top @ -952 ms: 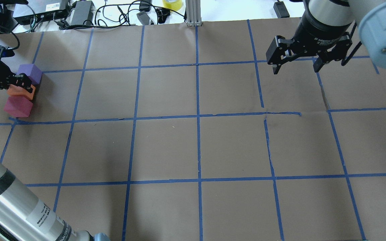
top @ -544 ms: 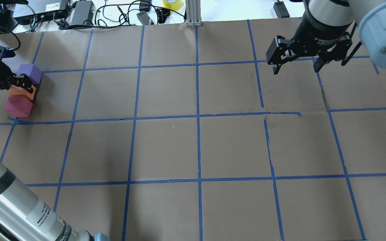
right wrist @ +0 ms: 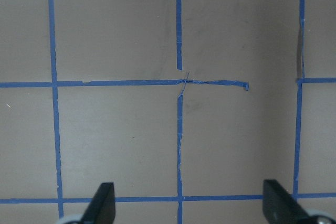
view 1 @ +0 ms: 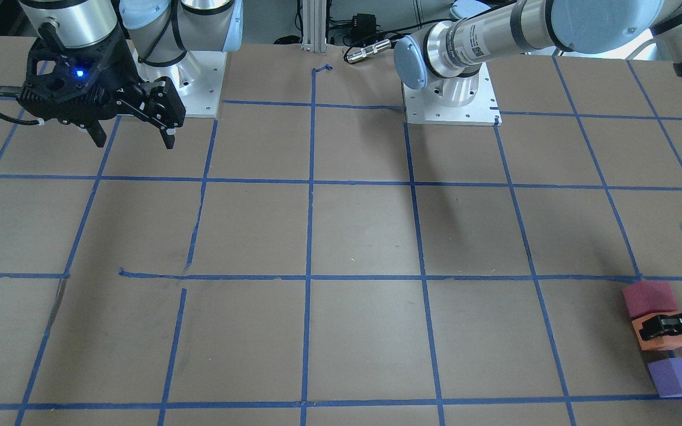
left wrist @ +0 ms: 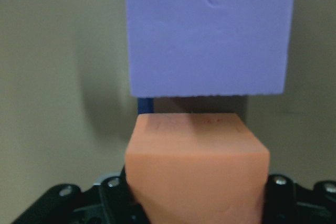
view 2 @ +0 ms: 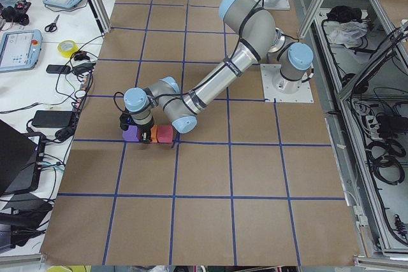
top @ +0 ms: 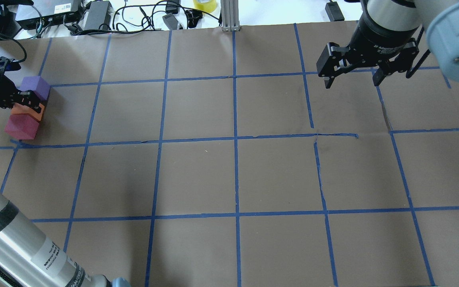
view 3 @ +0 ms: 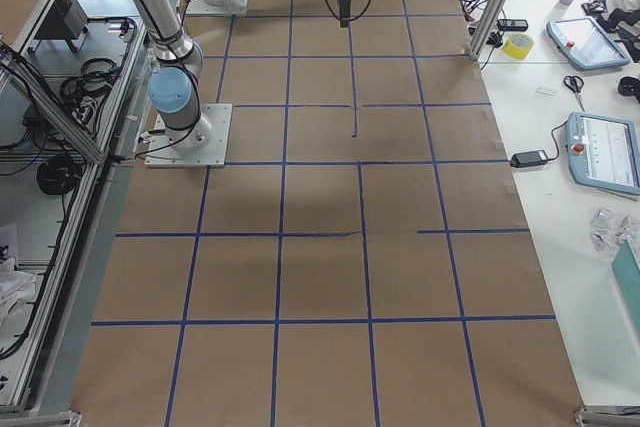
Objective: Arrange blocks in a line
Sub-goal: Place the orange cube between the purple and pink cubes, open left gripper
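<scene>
Three blocks stand in a row at the table's far left. The purple block (top: pixel 35 86) is farthest, the orange block (top: pixel 37 113) is in the middle, and the pinkish-red block (top: pixel 21 127) is nearest. My left gripper (top: pixel 25 104) is shut on the orange block (left wrist: pixel 197 166), with a finger (left wrist: pixel 113 195) on each side of it. The purple block (left wrist: pixel 210 32) lies just ahead with a small gap. In the front-facing view the orange block (view 1: pixel 663 338) sits against the pinkish-red block (view 1: pixel 649 297), apart from the purple block (view 1: pixel 678 376). My right gripper (top: pixel 351 83) is open and empty, high over the far right.
The brown paper table cover (top: pixel 233 175) carries a grid of blue tape. Cables, power bricks and a yellow tape roll (top: pixel 204 4) lie beyond the far edge. The blocks sit close to the table's left edge. My right gripper (right wrist: pixel 190 205) sees only bare paper below.
My left gripper has shifted slightly with the orange block. The purple and pinkish-red blocks and the right arm have not moved.
</scene>
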Available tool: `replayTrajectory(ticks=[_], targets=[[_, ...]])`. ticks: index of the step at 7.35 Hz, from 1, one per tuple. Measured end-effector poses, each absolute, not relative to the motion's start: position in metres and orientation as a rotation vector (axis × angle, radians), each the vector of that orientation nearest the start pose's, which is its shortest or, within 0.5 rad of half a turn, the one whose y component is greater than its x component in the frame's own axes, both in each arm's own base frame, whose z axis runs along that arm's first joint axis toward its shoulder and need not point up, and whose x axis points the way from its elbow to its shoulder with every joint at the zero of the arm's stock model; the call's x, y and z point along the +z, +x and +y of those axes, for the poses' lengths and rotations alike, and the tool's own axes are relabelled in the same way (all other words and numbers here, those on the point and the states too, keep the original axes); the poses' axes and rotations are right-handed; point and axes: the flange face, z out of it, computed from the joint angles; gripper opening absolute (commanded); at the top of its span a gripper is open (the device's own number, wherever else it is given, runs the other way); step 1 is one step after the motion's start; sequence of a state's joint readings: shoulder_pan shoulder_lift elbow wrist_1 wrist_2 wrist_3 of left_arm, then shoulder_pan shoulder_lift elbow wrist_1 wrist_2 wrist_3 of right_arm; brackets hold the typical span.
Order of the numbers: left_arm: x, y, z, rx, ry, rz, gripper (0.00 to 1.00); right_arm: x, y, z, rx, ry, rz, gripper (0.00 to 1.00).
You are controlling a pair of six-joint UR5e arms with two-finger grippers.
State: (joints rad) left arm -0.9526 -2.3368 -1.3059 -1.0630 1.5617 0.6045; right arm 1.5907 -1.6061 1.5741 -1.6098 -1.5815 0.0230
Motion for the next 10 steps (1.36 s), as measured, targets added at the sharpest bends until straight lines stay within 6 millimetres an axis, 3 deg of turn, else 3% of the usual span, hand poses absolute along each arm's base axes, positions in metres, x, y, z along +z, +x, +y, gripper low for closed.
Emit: replayTrajectory(ticks=[1, 2, 4, 7, 10], targets=[[0.18, 0.318, -0.679, -0.013, -0.023, 3.147, 0.0, 0.507, 0.142, -0.481, -0.111, 0.005, 3.149, 1.0], [0.178, 0.318, -0.678, -0.015, -0.022, 3.146, 0.55, 0.507, 0.142, -0.481, -0.111, 0.005, 3.149, 1.0], [0.171, 0.316, -0.675, -0.048, 0.022, 3.13, 0.86, 0.506, 0.142, -0.48, -0.107, 0.005, 3.15, 1.0], [0.181, 0.316, -0.677, -0.096, 0.055, 3.106, 0.97, 0.507, 0.142, -0.481, -0.109, 0.006, 3.15, 1.0], [0.224, 0.303, -0.682, -0.189, 0.062, 3.082, 1.0, 0.507, 0.142, -0.481, -0.109, 0.008, 3.149, 1.0]])
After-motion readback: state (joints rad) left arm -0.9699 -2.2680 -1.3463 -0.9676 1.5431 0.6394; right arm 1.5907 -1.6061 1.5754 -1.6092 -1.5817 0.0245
